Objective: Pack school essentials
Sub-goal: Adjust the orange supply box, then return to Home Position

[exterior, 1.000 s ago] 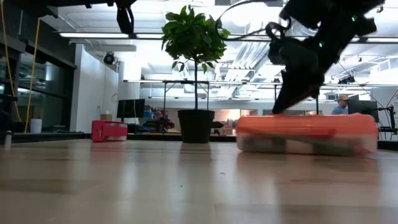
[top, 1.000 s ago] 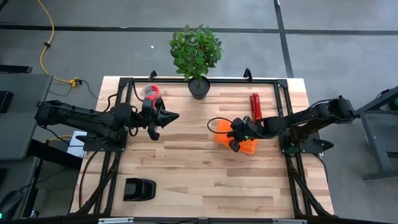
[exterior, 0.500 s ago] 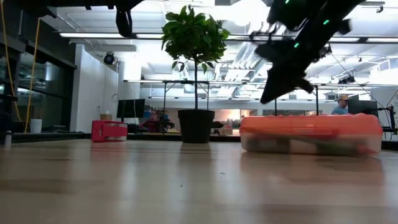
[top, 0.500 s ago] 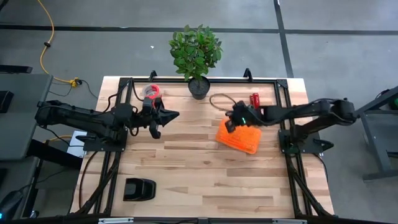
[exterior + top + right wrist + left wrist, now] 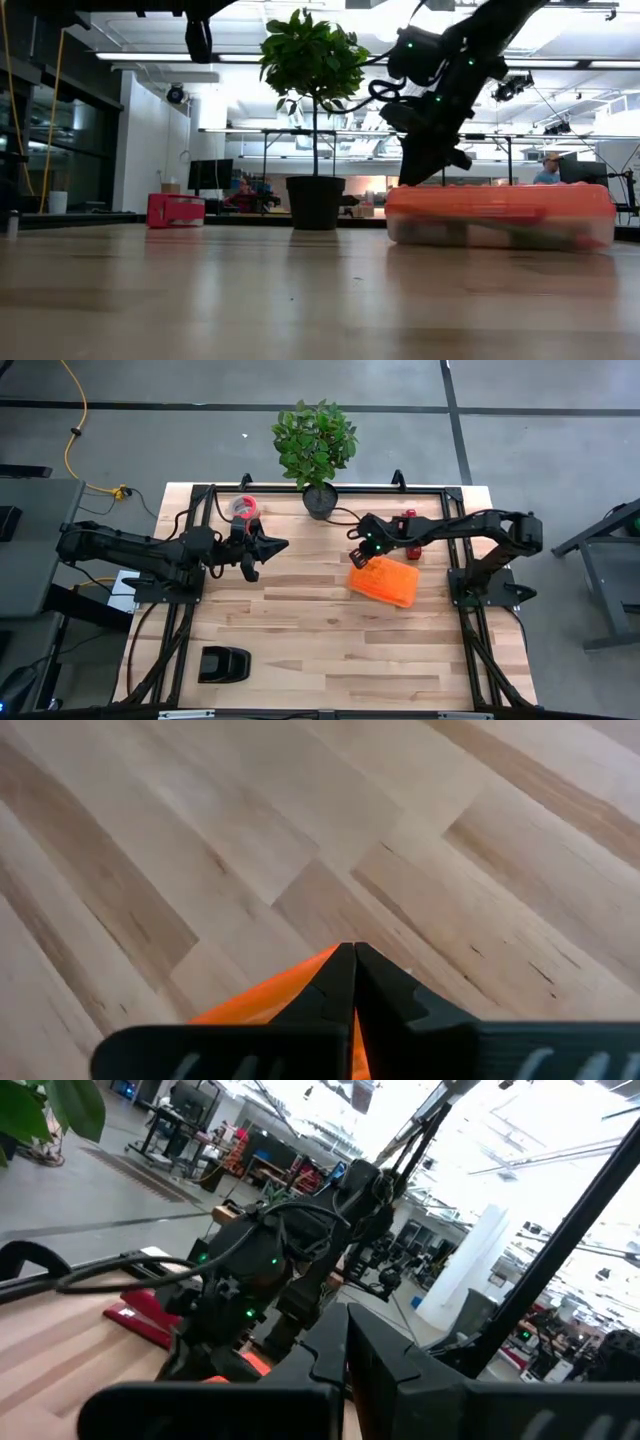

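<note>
An orange-lidded pencil case (image 5: 385, 582) with a clear lower half lies flat on the table right of centre. It also shows in the low view (image 5: 500, 215), where its contents are only dim shapes through the clear wall. My right gripper (image 5: 356, 554) is shut and points down at the case's far-left corner; the right wrist view shows orange lid (image 5: 270, 995) just behind the fingertips (image 5: 340, 965). My left gripper (image 5: 283, 545) is shut and empty, held in the air left of centre. My right gripper's shut fingertips (image 5: 404, 182) stand at the far-left corner of the case's lid (image 5: 412, 192), slanting down from above. I cannot tell whether they touch the lid or stop just above it.
A potted plant (image 5: 318, 450) stands at the far edge. A red tape roll (image 5: 244, 507) lies far left, and a red cylinder (image 5: 410, 520) lies behind my right arm. A black object (image 5: 224, 663) sits near left. Bare wood lies in front of the case.
My right gripper has moved about level from the near part of the case toward the far edge and the left, to the case's far-left corner. The case has stayed flat on the table.
</note>
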Tool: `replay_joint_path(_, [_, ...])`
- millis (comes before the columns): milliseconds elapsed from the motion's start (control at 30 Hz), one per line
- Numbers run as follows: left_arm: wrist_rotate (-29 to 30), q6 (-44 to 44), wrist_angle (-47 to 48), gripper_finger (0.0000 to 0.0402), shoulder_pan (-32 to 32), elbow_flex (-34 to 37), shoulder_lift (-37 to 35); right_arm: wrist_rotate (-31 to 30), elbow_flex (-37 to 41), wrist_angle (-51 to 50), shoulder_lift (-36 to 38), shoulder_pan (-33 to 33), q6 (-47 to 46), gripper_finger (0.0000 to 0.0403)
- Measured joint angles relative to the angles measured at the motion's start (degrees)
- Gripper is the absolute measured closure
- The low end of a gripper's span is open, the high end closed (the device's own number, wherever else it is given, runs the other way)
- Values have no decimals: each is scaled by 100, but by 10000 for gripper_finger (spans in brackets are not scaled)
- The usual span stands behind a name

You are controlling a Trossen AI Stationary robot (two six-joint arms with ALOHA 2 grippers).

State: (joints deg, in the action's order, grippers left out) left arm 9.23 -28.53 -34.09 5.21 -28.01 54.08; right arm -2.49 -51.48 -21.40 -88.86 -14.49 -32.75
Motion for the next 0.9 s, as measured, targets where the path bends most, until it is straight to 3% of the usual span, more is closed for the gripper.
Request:
replay_joint_path(200, [-17,1,0,401,0,0,0,62,-236,-522,-41,215,284,403])
replay_joint_path(900, [-16,162,1,401,4,-4,-12,210,-277,-557,140,1167,436,403])
